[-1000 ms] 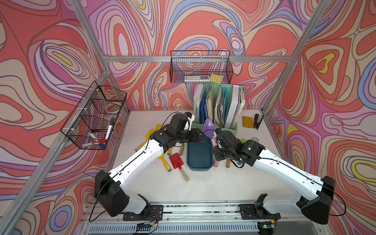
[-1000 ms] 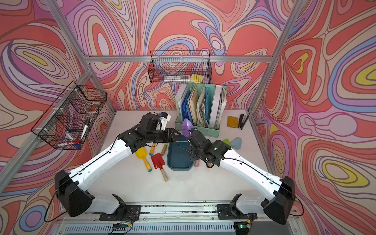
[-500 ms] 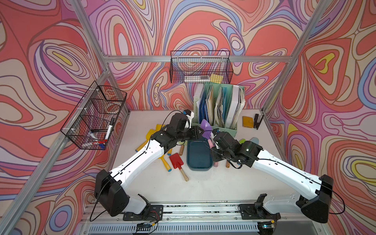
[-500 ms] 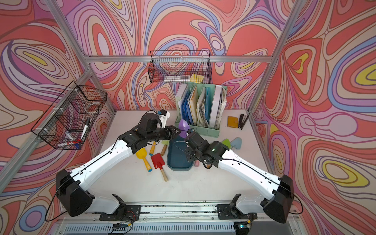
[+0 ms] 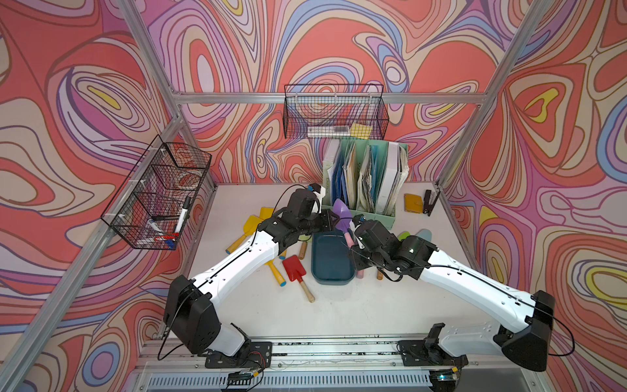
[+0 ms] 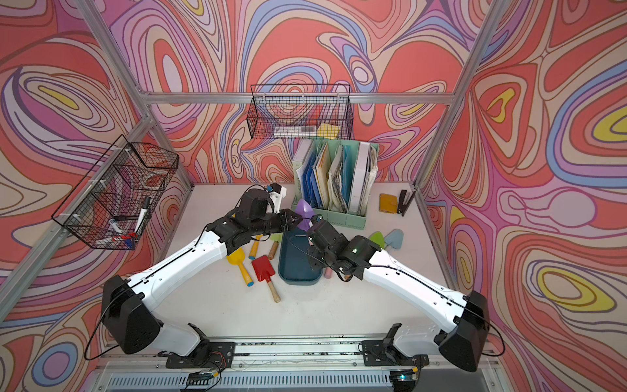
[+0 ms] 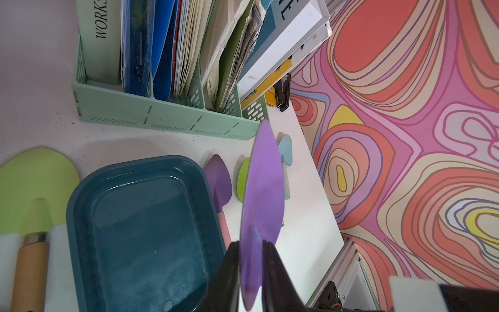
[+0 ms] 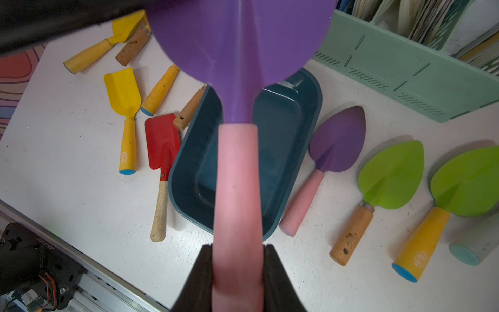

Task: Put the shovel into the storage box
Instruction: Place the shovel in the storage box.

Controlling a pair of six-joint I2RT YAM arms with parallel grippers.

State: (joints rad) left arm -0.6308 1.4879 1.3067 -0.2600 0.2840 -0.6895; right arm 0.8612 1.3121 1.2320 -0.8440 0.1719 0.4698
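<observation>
A shovel with a purple blade [image 5: 341, 212] [image 6: 304, 212] and a pink handle [image 8: 237, 189] hangs in the air over the far end of the storage box, a shallow dark teal bin [image 5: 330, 261] [image 6: 295, 264] [image 7: 140, 229] [image 8: 280, 140] with nothing in it. My right gripper [image 8: 237, 245] [image 5: 353, 230] is shut on the pink handle. My left gripper [image 7: 251, 243] [image 5: 334, 220] comes in from the left, its fingers closing on both faces of the purple blade [image 7: 263, 189].
A second purple shovel [image 8: 337, 143] and two green ones [image 8: 391, 175] lie right of the box. Red [image 5: 293, 268] and yellow [image 5: 252, 224] shovels lie to its left. The mint file organiser [image 5: 366, 190] stands just behind. Black wire baskets [image 5: 334, 112] [image 5: 156, 193] hang on the walls.
My left gripper's jaws have been closing on the purple blade. The right gripper has carried the shovel slightly left, still gripping the handle.
</observation>
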